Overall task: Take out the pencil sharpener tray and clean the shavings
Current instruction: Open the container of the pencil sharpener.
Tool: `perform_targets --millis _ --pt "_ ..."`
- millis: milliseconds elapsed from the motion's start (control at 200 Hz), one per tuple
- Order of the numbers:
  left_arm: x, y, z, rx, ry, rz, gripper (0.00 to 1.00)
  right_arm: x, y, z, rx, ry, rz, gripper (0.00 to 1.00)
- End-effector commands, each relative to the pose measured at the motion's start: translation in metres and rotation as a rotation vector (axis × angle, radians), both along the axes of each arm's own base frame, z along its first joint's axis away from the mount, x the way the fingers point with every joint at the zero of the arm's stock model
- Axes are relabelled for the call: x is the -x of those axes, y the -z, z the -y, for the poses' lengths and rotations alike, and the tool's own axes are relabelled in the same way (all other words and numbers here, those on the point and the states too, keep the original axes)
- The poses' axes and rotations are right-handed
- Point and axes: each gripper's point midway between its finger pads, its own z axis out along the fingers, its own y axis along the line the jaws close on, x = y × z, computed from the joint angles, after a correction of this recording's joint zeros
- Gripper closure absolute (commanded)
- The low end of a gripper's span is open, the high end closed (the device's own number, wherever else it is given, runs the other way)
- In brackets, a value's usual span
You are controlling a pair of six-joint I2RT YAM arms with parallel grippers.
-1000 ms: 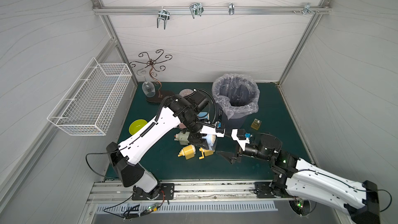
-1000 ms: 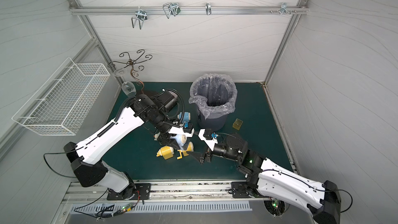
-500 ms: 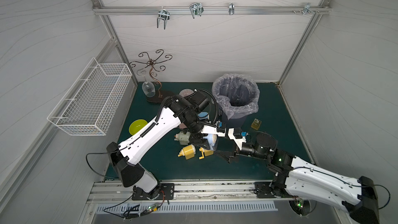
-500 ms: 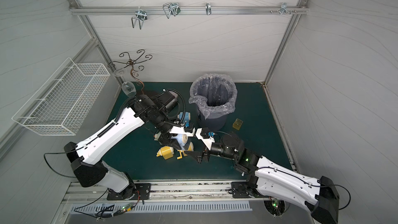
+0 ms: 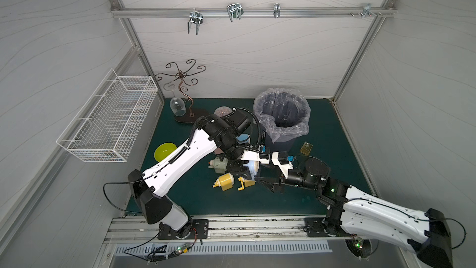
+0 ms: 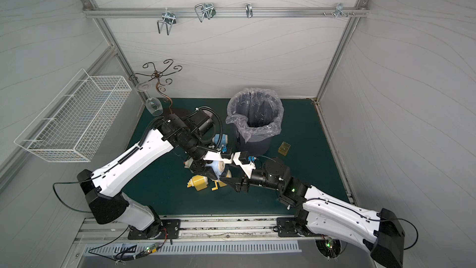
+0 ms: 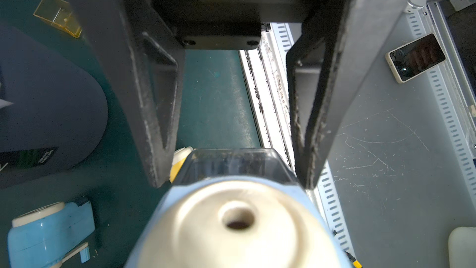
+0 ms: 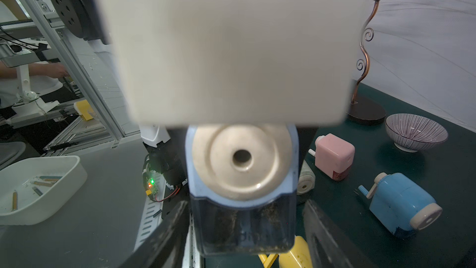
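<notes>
My left gripper is shut on a light-blue pencil sharpener with a cream round face, held above the green mat. The dark see-through tray sits in the sharpener's base. Brownish shavings cling inside its wall. My right gripper is open, with one finger on each side of the tray and a small gap still showing. In the left wrist view those same dark fingers flank the tray, and the left gripper's own jaws are hidden behind the sharpener.
A lined bin stands just behind the arms. Under them lie a yellow sharpener and a pale one. A pink sharpener, a blue one, a striped bowl and an amber box are nearby.
The right arm has reached left to the held sharpener, and its jaws have narrowed around the tray. The left arm and the sharpener have stayed put.
</notes>
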Motion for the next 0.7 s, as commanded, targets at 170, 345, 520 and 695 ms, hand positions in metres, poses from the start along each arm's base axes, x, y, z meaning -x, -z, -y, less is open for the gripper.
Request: perform_targets --millis 170,345,520,695 --pt "0.007 -0.015 0.000 0.056 0.013 0.020 1.00 0.004 -0.006 -0.003 -0.028 -0.025 -0.005 0.29" --pt "0.008 -0.013 0.000 0.055 0.013 0.017 1.00 0.003 -0.008 -0.002 -0.032 -0.020 -0.004 0.37" --pt "0.009 -0.011 -0.001 0.052 0.013 0.015 1.00 0.002 -0.008 -0.003 -0.030 -0.014 -0.020 0.61" --pt "0.008 -0.005 -0.004 0.028 0.008 0.013 1.00 0.001 -0.011 0.000 -0.040 -0.011 -0.026 1.00"
